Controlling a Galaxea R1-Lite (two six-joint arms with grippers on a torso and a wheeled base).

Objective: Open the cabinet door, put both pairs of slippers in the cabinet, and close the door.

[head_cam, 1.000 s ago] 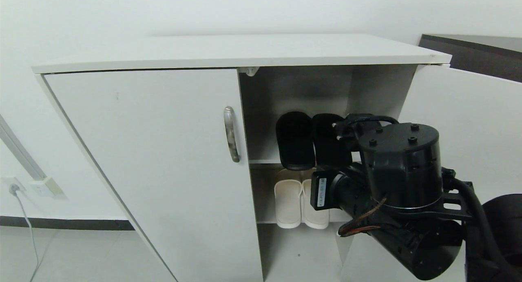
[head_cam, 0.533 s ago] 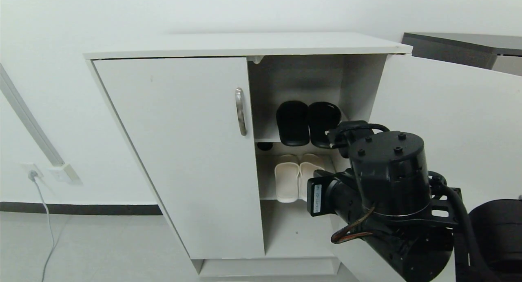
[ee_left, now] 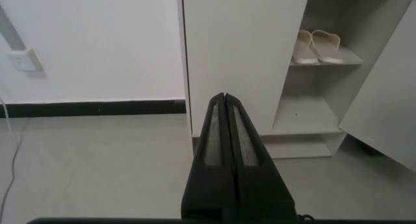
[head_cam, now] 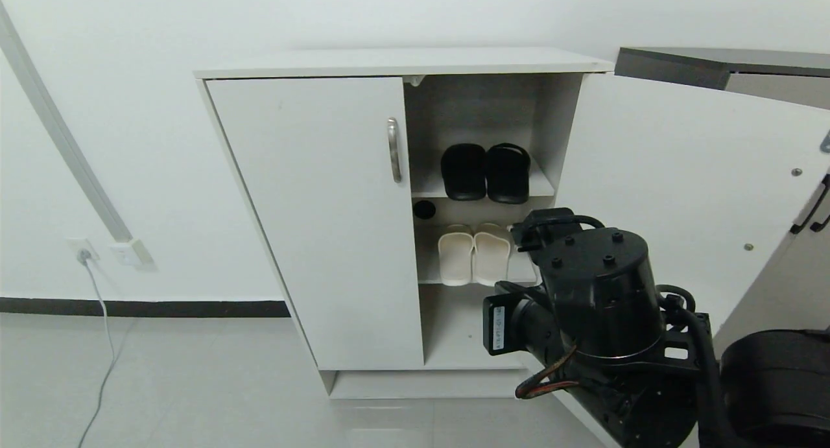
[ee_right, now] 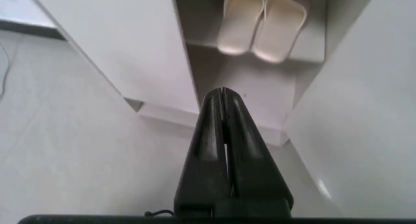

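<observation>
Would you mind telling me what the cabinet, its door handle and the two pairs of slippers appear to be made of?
Cabinet: likely laminated board, matt white; flat, even panels with thin edges. Door handle: seemingly metal, with a silvery brushed sheen. Black slippers and cream slippers: probably moulded foam or rubber; smooth, seamless, matt surfaces.

- Bright, even, diffuse indoor light in all views; no hard shadows.
- Open right half of the white flat-panel cabinet point(head_cam: 402, 62) is shaded inside. Top compartment is darkest, w/ a grey back wall.
- Pair of black rubber slippers point(head_cam: 485, 170) loses detail in that shade; pair of cream slippers point(head_cam: 473, 257) is better lit.
- Glossy grey floor tiles point(head_cam: 194, 383) carry a faint reflection of the cabinet base.
- Soft sheen on the slim metal door handle point(head_cam: 393, 150).
- Head view is wide-angle: cabinet sides lean twd the frame edges.
</observation>
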